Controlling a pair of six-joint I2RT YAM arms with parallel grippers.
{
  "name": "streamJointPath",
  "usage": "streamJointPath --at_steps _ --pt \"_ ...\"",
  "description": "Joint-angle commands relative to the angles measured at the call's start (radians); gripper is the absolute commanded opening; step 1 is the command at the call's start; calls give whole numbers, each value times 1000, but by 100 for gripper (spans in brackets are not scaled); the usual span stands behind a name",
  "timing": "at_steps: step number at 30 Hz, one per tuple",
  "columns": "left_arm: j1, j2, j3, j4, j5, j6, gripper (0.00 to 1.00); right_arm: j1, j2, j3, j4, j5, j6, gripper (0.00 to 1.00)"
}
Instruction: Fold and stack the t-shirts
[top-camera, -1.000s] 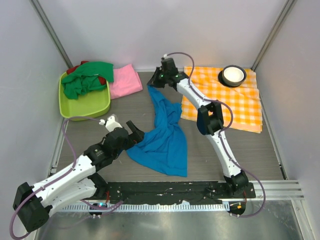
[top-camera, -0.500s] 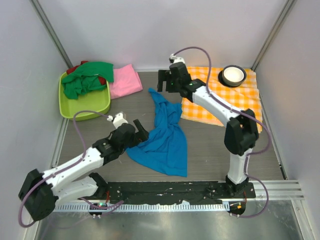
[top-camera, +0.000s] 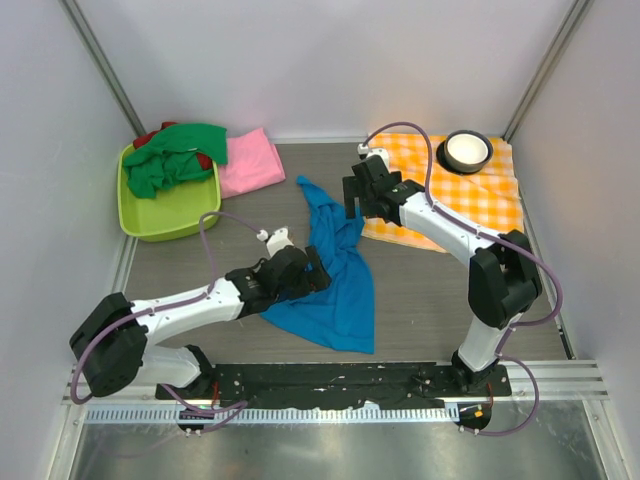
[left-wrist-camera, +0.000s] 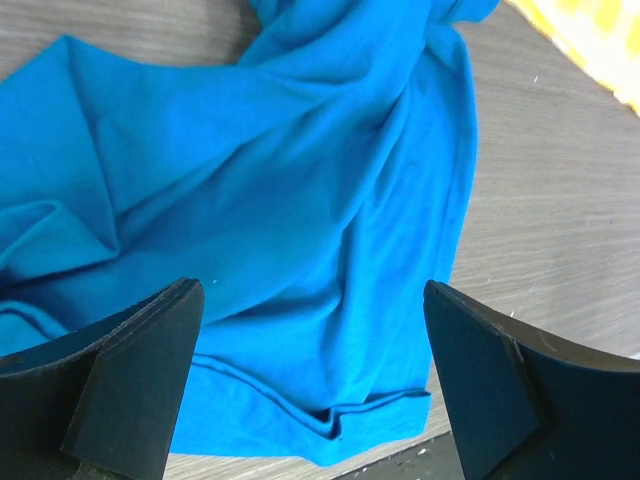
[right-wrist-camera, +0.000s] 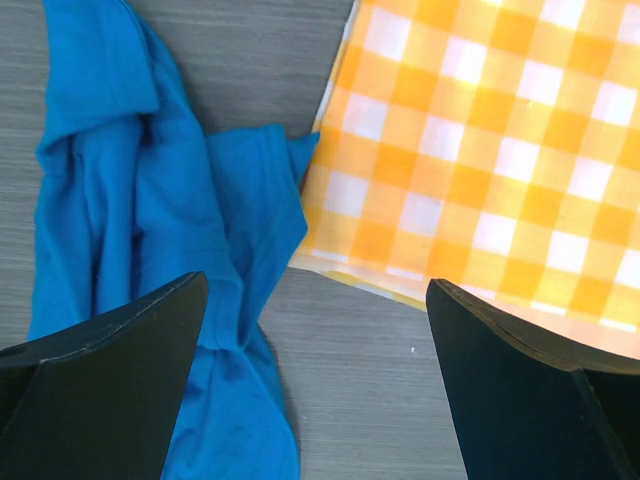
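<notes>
A grey wood-grain table (top-camera: 430, 300) fills the floor of a small booth. A plain white back wall (top-camera: 320, 60) rises behind it, with a left wall (top-camera: 50, 150) and a right wall (top-camera: 600, 180) slanting in at the sides. A thin metal post (top-camera: 103, 70) runs up the far left corner and another post (top-camera: 543, 70) up the far right. Along the near edge lie a silver rail (top-camera: 560, 375) and a brushed metal sheet (top-camera: 330, 450). The light is soft and even, perhaps from overhead; shadows stay faint.
</notes>
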Motion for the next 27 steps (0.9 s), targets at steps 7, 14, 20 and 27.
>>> streamJointPath --at_steps 7,14,20,27 --pt "10 -36 127 -224 -241 97 96 5 -43 -17 49 -4 14 96" --pt "45 50 186 -265 -227 245 95 5 -52 -35 56 -13 21 94" --pt "120 129 182 -238 -162 305 91 5 -55 -52 67 -14 27 93" --pt "154 165 168 -203 -125 332 83 5 -32 -59 70 -8 26 91"
